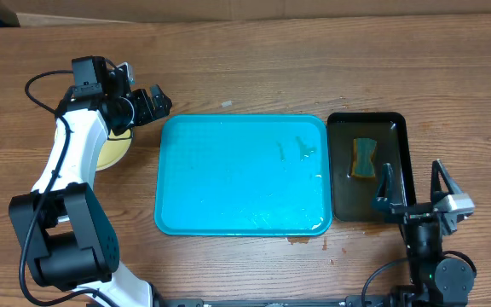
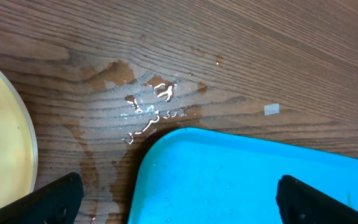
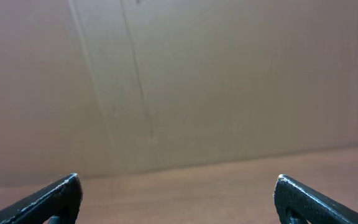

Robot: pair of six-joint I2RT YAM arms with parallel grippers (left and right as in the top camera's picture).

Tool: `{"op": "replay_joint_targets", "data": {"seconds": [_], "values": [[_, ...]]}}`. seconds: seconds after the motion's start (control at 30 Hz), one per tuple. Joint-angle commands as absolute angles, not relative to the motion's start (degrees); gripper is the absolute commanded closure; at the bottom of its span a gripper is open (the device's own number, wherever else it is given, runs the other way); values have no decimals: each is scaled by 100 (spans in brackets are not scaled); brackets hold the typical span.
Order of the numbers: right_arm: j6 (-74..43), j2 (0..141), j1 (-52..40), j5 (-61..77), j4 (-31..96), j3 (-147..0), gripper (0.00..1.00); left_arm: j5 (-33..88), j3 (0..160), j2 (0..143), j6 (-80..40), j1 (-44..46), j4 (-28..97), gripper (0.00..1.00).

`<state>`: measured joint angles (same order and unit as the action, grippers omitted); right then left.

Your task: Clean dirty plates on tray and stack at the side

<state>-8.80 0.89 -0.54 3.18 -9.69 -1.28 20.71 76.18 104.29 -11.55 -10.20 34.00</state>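
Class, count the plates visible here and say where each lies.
1: a pale yellow plate on the table left of the turquoise tray, partly hidden by the left arm. Others may hide beneath it.

Bright even light, soft shadows, wet glints on tray [image 1: 228,179]

I see the tray [image 1: 228,179] in the middle of the table [image 1: 314,68], with a plate [image 1: 114,153] just off its left edge. Just right of the tray lies a narrower tray [image 1: 348,198] with a sponge [image 1: 364,158] in its far half. A small puddle [image 2: 151,109] sits on the table by the tray's far-left corner.
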Motion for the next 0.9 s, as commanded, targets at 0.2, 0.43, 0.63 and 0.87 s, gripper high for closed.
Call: {"op": "replay_joint_targets", "data": {"seconds": [0.2, 0.43, 0.63, 0.87], "values": [[-504, 16, -95, 539, 174, -43, 0, 2032, 7616, 10490, -1026, -1009, 3382, 0], [1009, 16, -95, 766, 423, -43, 0, 2032, 7616, 10490, -1026, -1009, 3382, 0], [762, 16, -97, 762, 421, -45, 0, 2032, 7616, 10490, -1026, -1009, 3382, 0], [255, 16, -95, 567, 429, -45, 0, 2032, 7616, 10490, -1026, -1009, 3382, 0]]}}
